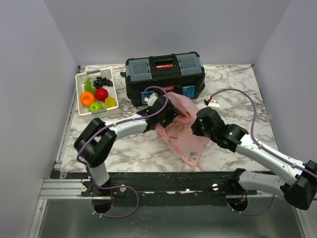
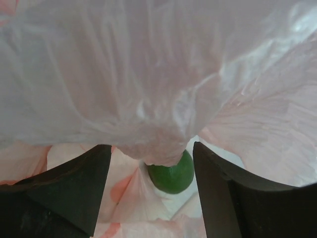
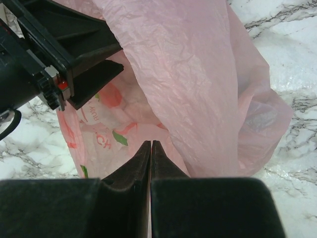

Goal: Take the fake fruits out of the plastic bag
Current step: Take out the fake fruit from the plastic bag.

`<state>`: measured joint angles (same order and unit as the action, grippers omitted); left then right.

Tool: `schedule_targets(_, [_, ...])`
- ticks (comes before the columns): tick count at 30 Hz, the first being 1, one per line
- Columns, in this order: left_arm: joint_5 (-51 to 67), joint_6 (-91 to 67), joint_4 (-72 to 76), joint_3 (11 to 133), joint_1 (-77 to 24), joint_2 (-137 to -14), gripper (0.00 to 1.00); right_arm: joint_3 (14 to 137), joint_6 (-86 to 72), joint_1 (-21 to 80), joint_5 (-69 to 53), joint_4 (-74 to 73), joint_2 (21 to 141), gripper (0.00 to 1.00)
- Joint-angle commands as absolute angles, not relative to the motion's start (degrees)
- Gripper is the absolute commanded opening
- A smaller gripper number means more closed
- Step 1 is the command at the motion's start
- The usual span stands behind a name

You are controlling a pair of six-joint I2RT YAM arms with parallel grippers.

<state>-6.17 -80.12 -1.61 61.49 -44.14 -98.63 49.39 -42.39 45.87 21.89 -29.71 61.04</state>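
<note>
Pink translucent film of the plastic bag (image 1: 184, 130) lies crumpled mid-desk, just in front of the black toolbox (image 1: 164, 74), one loop handle trailing toward the arm bases. Left pincer (image 2: 151, 146) is pushed into the bag mouth with jaws spread wide and nothing gripped; its wrist view shows film tented overhead and a glossy green fruit (image 2: 173, 176) lying inside the bag ahead of the gap, touching neither finger and partly covered by a fold of film. Right pincer (image 3: 150, 145) is closed at the bag's right side, fingers pressed together with only a hairline between them, tips holding none of the film, which passes beyond and to the right of them in a wrinkled sheet. White slotted basket (image 1: 79, 79) sits at the far left of the marble desk (image 1: 237, 99), well apart from the bag. It holds an orange (image 1: 87, 98), red apple (image 1: 101, 93), green apple (image 1: 95, 106), lemon (image 1: 110, 102), dark grapes (image 1: 103, 81) and a light green grape bunch (image 1: 88, 85).
</note>
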Motion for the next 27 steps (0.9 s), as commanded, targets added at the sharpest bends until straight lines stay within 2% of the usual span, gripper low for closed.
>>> schedule_targets(1, [-11.90,-79.22,7.01,60.82,-44.44,-100.61,0.63,48.74,-41.92,46.23,23.83,-28.53,61.70,0.05])
schedule_targets(4, [-16.88,-74.29,12.10,59.65,-44.94,-101.40,0.50,48.30,-41.72,46.22,23.79,-27.91,61.45,0.05])
schedule_targets(9, [-16.21,-65.55,18.19,58.54,-44.74,-99.50,0.05,47.83,-40.51,46.23,23.34,-27.35,62.52,0.05])
schedule_targets(10, [-14.32,-64.74,18.30,58.53,-44.74,-98.61,0.00,47.42,-39.61,46.23,22.92,-26.54,62.82,0.05])
schedule_targets(18, [2.83,-76.44,20.09,50.97,-43.98,-85.79,0.00,43.30,-39.47,46.23,25.30,-20.59,62.43,0.05])
schedule_targets(23, [14.14,-87.71,34.15,43.03,-41.95,-82.43,0.00,42.09,-42.12,46.10,27.12,-16.29,63.71,0.07])
schedule_targets(27, [18.36,-93.53,42.88,37.79,-41.76,-81.42,0.00,42.66,-45.52,46.14,28.52,-12.87,66.11,0.10])
